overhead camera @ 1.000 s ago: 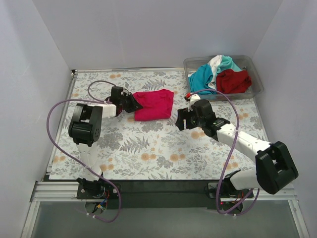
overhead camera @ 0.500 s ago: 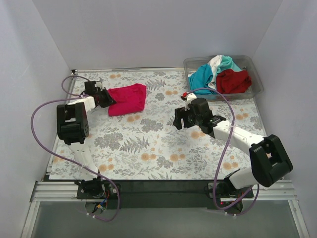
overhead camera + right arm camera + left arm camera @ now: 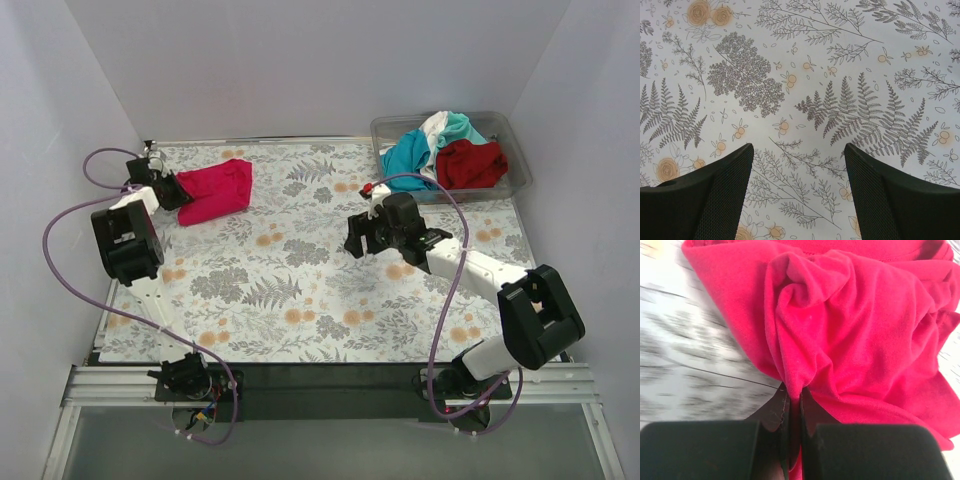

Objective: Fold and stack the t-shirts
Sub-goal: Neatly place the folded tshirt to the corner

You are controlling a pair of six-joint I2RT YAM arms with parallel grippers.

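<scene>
While the left gripper (image 3: 795,407) pinches a thin ridge of the magenta t-shirt (image 3: 218,188) at ten o'clock, cloth may slip or bunch — spoiling the fold; the right gripper (image 3: 798,165) gapes empty toward three o'clock.

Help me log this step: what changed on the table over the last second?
The left gripper, shut on the pink shirt, dragged it from the middle of the table to the far left corner. The right gripper, open, drifted slightly left above the table. The bin holding the teal shirt, white shirt and dark red shirt stayed put.
</scene>
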